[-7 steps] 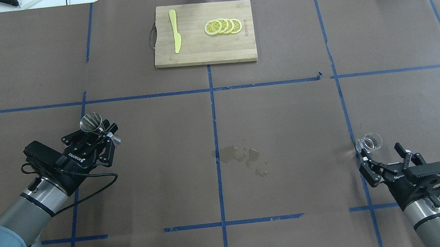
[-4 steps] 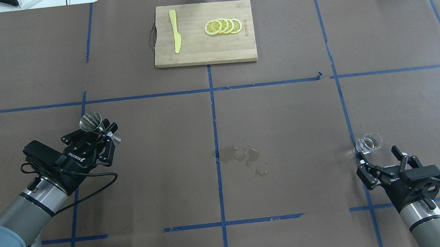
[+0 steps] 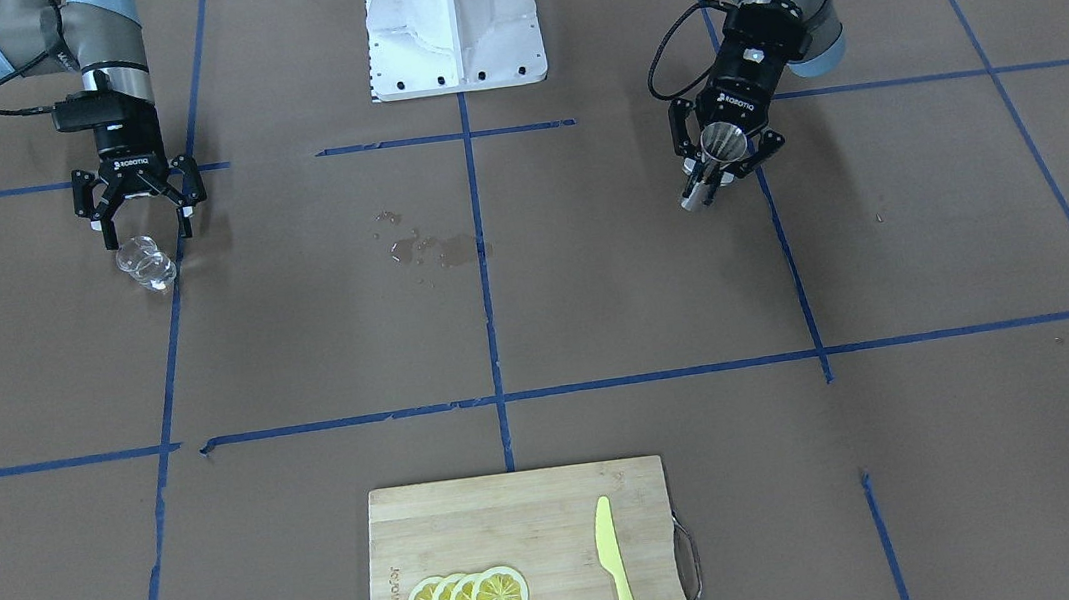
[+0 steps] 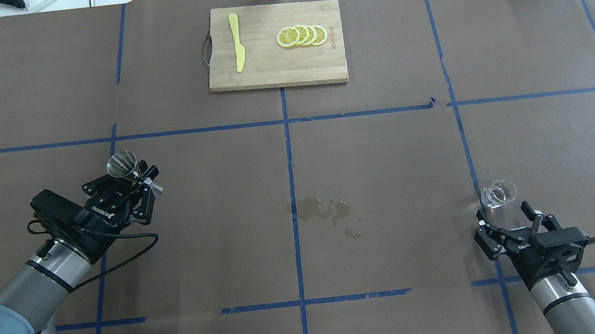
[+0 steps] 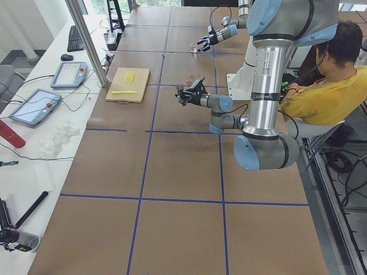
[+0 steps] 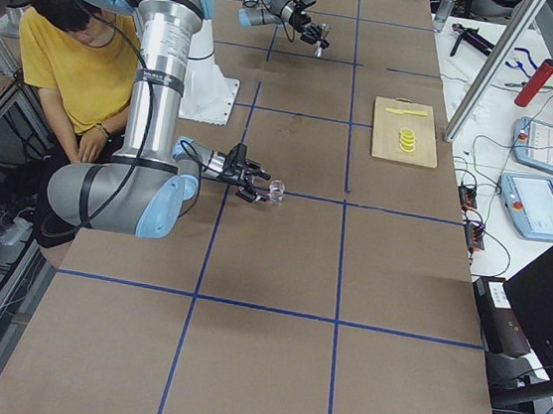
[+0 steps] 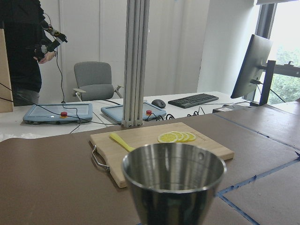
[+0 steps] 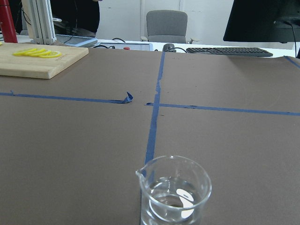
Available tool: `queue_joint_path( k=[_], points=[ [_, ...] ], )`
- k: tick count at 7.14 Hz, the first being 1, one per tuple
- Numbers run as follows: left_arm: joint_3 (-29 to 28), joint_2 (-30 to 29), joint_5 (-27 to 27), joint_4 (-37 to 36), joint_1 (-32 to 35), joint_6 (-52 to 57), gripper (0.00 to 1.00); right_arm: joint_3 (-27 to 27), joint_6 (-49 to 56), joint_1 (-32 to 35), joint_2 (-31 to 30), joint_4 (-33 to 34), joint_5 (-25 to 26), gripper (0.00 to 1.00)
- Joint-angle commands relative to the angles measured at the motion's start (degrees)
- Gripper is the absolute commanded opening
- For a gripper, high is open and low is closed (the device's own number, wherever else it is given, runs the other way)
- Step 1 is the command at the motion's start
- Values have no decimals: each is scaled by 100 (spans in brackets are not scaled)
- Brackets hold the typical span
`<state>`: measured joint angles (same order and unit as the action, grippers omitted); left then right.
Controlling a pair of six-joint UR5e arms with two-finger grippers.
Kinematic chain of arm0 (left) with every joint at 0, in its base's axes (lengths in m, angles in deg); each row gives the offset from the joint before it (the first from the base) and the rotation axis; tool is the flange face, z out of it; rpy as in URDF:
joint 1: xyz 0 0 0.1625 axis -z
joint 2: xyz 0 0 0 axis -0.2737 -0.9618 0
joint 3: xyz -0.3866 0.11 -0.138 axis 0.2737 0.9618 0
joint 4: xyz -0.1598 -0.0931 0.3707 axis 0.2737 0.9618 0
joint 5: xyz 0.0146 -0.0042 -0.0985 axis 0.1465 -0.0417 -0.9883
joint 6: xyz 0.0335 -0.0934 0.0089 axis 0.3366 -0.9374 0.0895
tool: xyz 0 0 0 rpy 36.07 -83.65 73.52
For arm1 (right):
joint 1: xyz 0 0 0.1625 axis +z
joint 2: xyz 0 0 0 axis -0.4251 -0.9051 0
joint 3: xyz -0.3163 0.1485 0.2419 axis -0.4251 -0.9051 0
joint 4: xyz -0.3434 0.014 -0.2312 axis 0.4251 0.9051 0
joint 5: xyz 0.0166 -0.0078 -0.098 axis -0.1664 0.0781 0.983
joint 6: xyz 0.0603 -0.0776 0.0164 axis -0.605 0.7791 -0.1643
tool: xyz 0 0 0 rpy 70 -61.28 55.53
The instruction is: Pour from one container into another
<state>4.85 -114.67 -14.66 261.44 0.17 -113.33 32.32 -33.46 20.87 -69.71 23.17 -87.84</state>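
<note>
The ROBOTIQ-marked right claw (image 4: 503, 210) is at the lower right, jaws spread, just short of the glass cup (image 4: 498, 194) standing on the desk (image 4: 386, 168); the left claw (image 4: 139, 175), mid-left, clamps the jigger (image 4: 122, 164).

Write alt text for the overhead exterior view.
The left gripper holds a steel jigger at left; the open right gripper sits just short of a glass cup at right. A wet patch marks the centre; a cutting board with lemon slices and a knife lies beyond.
</note>
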Motion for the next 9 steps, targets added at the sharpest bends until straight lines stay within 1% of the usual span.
queue_joint_path(
  k=[1, 4, 6, 9],
  points=[
    [3, 0, 0, 0, 3, 0, 0, -56, 20, 16, 69, 0, -129, 99],
    [3, 0, 0, 0, -6, 0, 0, -92, 29, 121, 69, 0, -191, 99],
    [3, 0, 0, 0, -6, 0, 0, -241, 29, 192, 87, -9, -244, 99],
    [29, 0, 0, 9, 3, 0, 0, -285, 73, 314, 113, -18, -262, 96]
  ],
)
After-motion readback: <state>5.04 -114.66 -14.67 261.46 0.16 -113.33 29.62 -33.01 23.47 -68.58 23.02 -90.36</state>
